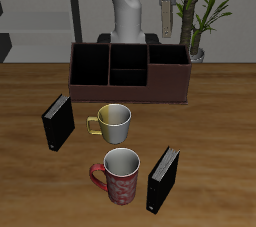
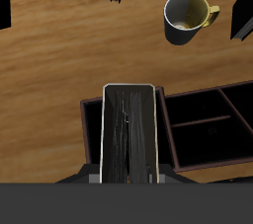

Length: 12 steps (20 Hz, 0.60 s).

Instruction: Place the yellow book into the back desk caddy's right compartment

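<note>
End effector clamps yellow book over right compartment.

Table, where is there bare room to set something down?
Bare wood lies between the black book beside the red mug and the table edge, and in the front corner beyond the other black book. The middle is crowded, with the yellow-handled mug there too.

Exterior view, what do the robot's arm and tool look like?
The arm is glossy white to light grey, built of thick rounded segments, with no cables or markings that I can make out. The tool has a boxy white body with two slim dark fingers beneath it.
</note>
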Available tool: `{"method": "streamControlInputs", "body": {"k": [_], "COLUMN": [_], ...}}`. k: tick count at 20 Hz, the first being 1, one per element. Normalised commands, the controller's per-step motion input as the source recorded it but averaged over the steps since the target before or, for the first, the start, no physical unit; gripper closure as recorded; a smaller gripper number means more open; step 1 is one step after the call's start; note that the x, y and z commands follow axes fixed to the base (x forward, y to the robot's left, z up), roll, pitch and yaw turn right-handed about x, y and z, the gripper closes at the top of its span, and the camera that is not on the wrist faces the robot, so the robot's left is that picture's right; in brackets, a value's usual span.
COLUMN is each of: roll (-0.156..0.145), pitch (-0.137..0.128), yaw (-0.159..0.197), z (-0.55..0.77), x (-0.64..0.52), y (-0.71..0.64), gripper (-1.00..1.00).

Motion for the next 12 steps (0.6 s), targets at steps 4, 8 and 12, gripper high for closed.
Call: {"method": "streamControlInputs", "body": {"k": [4,8,12], "roll": [-0.003,-0.007,-0.002], "pitch": [0.02,0.015,0.009], "yaw": [0.005,-0.015,-0.002], "z": [-0.11,-0.14,-0.2], "x": [0.0,-0.1,-0.12], "y": [-0.02,-0.03,-0.06], "gripper": [1.0,1.0,1.0]}}
